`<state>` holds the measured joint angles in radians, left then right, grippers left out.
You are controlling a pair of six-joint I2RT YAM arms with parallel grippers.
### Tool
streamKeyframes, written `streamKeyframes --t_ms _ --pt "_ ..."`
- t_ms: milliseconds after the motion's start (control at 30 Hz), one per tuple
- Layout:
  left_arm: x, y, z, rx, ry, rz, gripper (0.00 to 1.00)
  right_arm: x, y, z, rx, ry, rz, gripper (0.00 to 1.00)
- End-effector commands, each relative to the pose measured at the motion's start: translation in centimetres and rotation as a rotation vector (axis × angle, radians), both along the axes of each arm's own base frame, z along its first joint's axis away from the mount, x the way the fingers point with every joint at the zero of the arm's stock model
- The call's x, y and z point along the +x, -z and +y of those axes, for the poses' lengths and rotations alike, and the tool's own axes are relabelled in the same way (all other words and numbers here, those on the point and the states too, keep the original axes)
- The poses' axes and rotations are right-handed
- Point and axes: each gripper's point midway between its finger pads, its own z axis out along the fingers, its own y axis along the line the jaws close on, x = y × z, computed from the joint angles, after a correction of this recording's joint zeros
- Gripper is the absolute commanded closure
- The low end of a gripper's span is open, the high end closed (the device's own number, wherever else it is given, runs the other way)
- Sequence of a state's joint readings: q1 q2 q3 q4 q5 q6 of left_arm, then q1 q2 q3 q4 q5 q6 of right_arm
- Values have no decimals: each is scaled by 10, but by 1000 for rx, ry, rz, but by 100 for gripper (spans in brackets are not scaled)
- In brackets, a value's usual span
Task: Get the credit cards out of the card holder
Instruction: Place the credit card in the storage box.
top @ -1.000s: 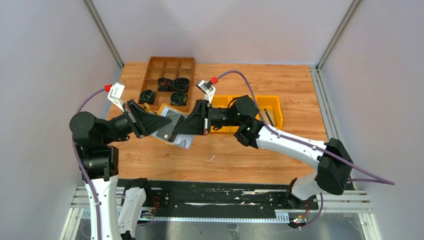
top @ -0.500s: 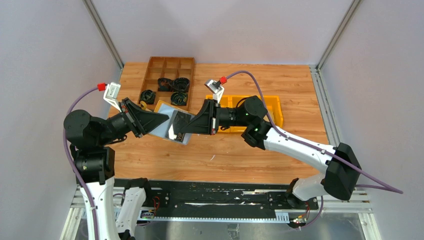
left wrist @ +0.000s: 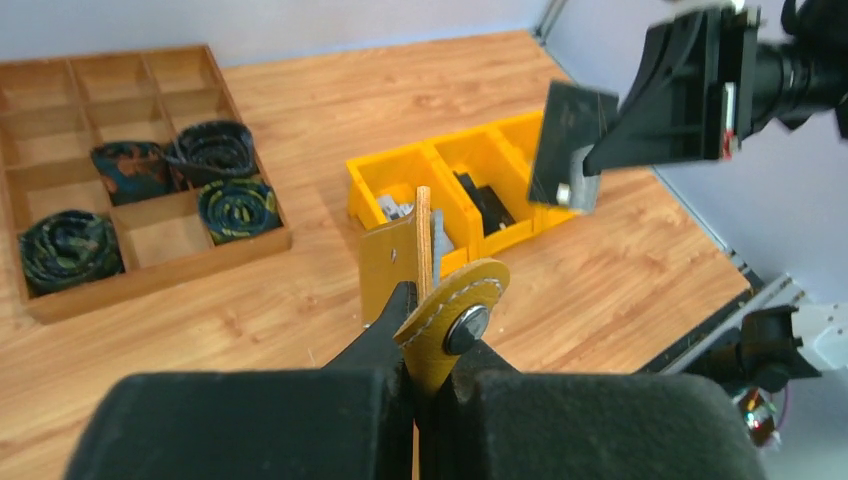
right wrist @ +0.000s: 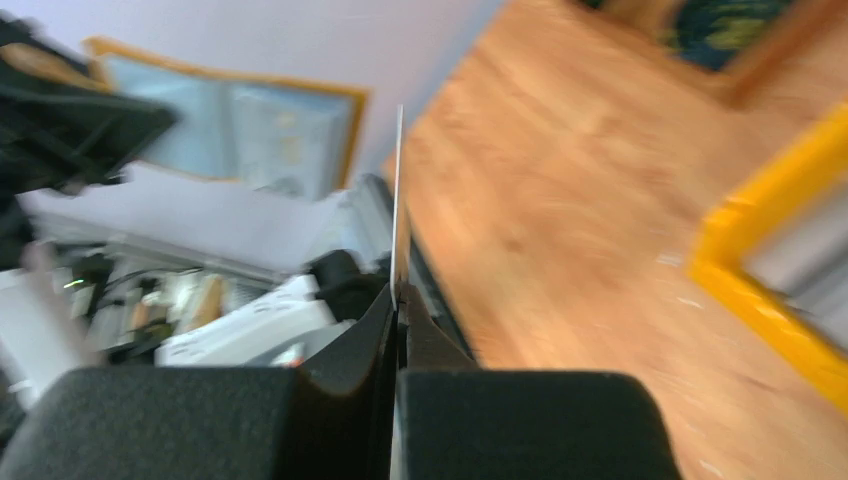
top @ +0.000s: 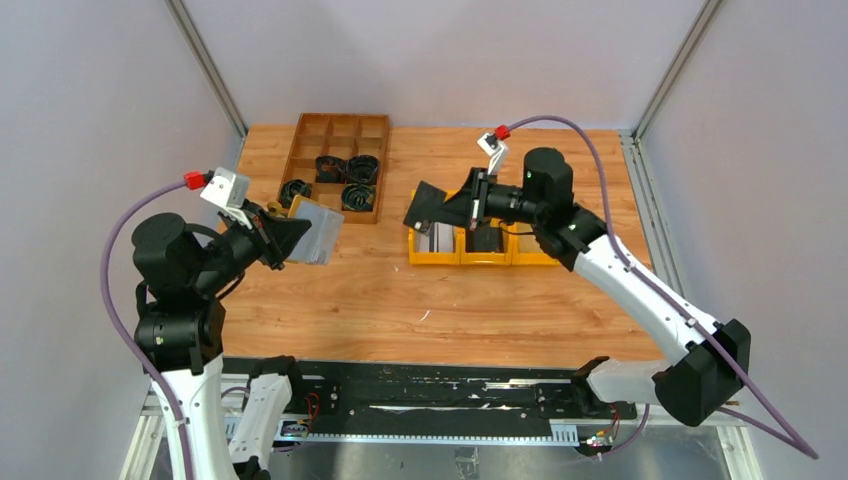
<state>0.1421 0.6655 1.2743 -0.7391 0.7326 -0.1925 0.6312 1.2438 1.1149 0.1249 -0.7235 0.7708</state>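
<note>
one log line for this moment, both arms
left gripper: shut on card holder, held off table | right gripper: shut on card, near yellow bins | card: clear of card holder

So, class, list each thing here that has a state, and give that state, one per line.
card holder: open, held off the table
card: out of the holder, held in the air
left gripper: shut on the card holder
right gripper: shut on the card
wooden tray: four cells hold rolls
yellow bins: partly filled
</note>
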Motion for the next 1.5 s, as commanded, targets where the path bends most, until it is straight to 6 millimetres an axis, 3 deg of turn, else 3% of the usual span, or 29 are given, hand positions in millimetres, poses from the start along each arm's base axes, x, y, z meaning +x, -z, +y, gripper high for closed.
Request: streamKeyframes --t_ms 0,200,367,533,733,1033,1167,1200,1367,1467 --pt "5 28 -6 36 86 81 100 45 69 -63 -381 198 38 100" --pt "-14 22 -25 31 255 53 100 108 118 -131 -674 449 61 100" --pt "-30 18 -36 21 340 24 100 144 162 -151 -838 491 110 100" --pt "-36 15 -38 10 346 18 100 166 195 -150 -917 454 167 100" --pt "-42 15 -44 -28 396 41 100 186 216 -146 -961 421 197 100" --pt "-45 6 -46 -41 415 39 100 178 247 -124 -909 308 296 100" --pt "-49 4 -48 -56 438 49 100 174 243 -121 -884 296 307 97" --pt "-50 4 -49 -61 447 53 100 172 238 -120 -873 297 302 86" --pt "-59 4 -54 -92 502 76 100 161 189 -112 -785 310 194 49" --pt "-61 4 -56 -108 522 92 100 145 150 -103 -720 290 114 34"
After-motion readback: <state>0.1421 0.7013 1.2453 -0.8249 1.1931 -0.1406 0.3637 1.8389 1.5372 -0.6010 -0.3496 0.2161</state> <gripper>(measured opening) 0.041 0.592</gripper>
